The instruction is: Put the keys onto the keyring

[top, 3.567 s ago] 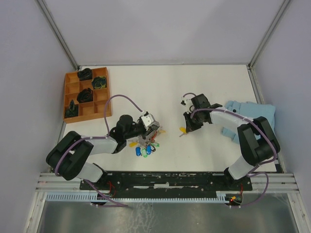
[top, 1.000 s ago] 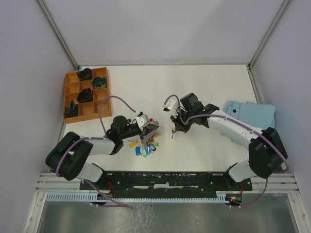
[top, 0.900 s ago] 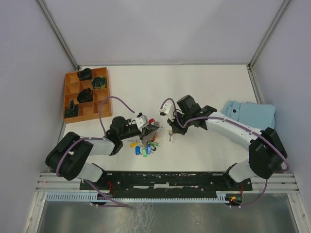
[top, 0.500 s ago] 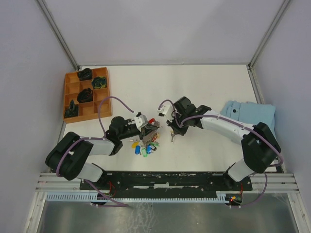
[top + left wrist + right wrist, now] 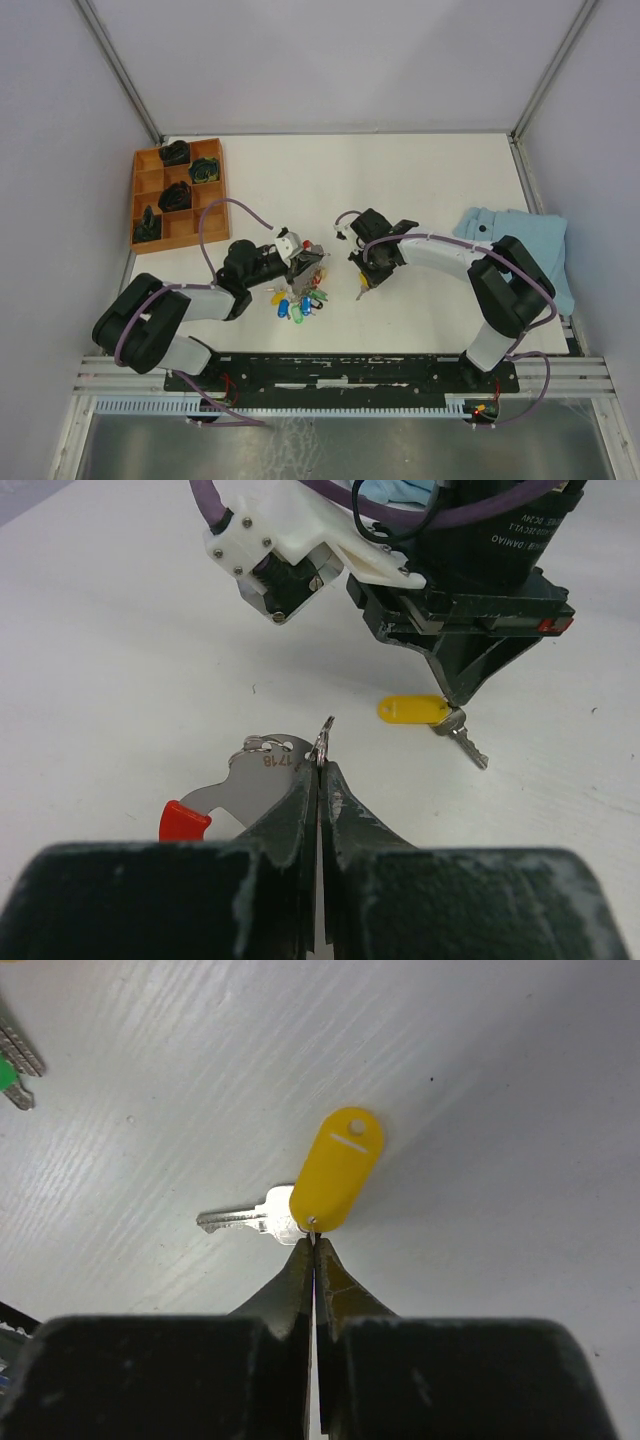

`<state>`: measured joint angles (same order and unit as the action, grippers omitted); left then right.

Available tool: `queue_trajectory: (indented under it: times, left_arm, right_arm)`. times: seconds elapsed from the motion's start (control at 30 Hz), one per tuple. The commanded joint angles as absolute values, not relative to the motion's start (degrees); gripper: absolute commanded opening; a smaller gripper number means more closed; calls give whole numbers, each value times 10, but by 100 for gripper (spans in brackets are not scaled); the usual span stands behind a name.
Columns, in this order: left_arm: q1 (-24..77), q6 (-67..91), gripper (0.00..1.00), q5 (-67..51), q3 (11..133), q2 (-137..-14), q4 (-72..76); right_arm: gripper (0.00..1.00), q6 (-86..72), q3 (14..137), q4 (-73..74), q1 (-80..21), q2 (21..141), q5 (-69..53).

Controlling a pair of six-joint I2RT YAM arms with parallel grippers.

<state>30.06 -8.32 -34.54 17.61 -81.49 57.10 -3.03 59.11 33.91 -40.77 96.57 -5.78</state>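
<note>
My left gripper [image 5: 308, 262] [image 5: 318, 765] is shut on a small metal ring of the keyring [image 5: 322, 742]. A flat grey piece stamped 1718 with a red end [image 5: 186, 820] hangs beside it. Several keys with blue, green and yellow tags [image 5: 298, 300] lie in a cluster under the keyring. My right gripper [image 5: 363, 284] [image 5: 313, 1242] is shut on the small ring of a yellow-tagged key [image 5: 338, 1170]. Its silver blade [image 5: 243, 1219] points left, just above the table. In the left wrist view this key [image 5: 410, 710] hangs a short way beyond the keyring, to the right.
An orange compartment tray [image 5: 215, 212] with black pieces stands at the back left. A light blue cloth [image 5: 525, 240] lies at the right edge. A green-tagged key [image 5: 8, 1072] shows at the right wrist view's left edge.
My right gripper has carried the yellow-tagged key left towards the keyring, then a little down and nearer. My left gripper has stayed shut on the keyring and barely shifted.
</note>
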Motion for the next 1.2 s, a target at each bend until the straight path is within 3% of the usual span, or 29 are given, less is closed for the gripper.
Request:
queue_trajectory:
  times: [0.0,0.27,0.7,0.93,1.1,1.17]
  left_arm:
    - [298,-76,3,-328,177,-795,595]
    - [298,-77,3,-329,178,-793,592]
    - [298,-76,3,-331,181,-793,586]
    - [298,-75,3,-334,182,-794,584]
    - [298,-76,3,-335,181,-793,584]
    - [298,-75,3,-335,182,-792,584]
  right_arm:
    - [4,-78,598,326,-410,971,-31]
    - [16,-78,592,316,-409,969,-42]
    - [19,-78,600,321,-409,979,-37]
    - [14,-80,608,326,-409,992,-37]
    - [1,-77,606,328,-409,984,-31]
    - [1,-69,608,337,-409,973,-22]
